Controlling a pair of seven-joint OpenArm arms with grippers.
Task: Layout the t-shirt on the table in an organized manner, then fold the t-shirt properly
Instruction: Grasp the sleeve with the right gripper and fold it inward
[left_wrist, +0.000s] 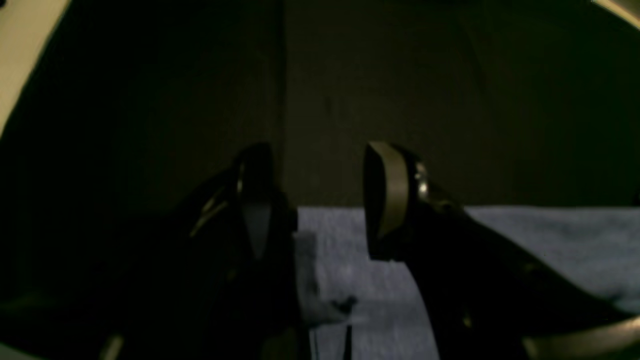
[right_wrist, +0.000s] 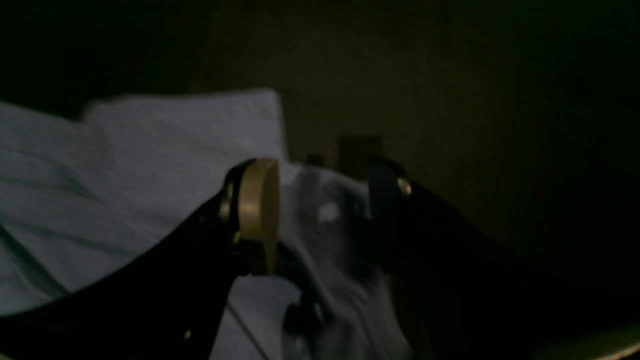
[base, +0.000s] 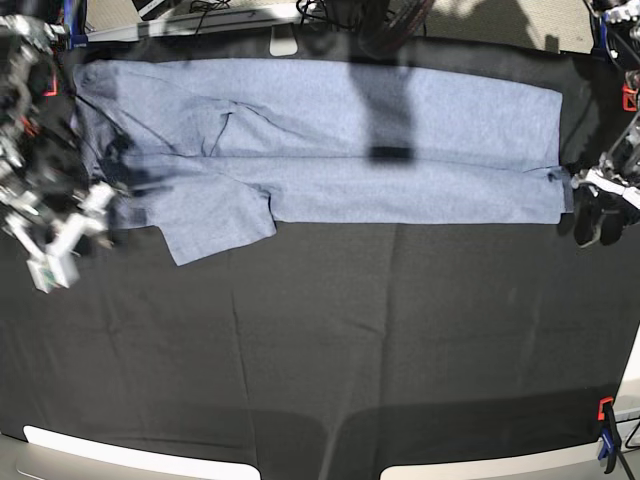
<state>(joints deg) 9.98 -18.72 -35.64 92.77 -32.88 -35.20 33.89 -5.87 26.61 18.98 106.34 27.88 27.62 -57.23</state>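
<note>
The blue-grey t-shirt (base: 400, 150) lies along the far side of the black table (base: 330, 350), folded lengthwise, with one sleeve (base: 215, 225) sticking out toward the front. My left gripper (base: 597, 222) hovers just off the shirt's right end. In the left wrist view this left gripper (left_wrist: 320, 200) is open, and the shirt's edge (left_wrist: 550, 240) lies below its fingers. My right gripper (base: 100, 195) is at the shirt's left end. In the right wrist view the right gripper (right_wrist: 322, 210) has its jaws wide apart over bunched fabric (right_wrist: 335, 235). No lettering shows.
Orange clips (base: 628, 97) and a blue clip (base: 608, 455) hold the cloth at the right edge. Cables and equipment lie beyond the far edge. A dark shadow band (base: 388, 100) crosses the shirt's middle.
</note>
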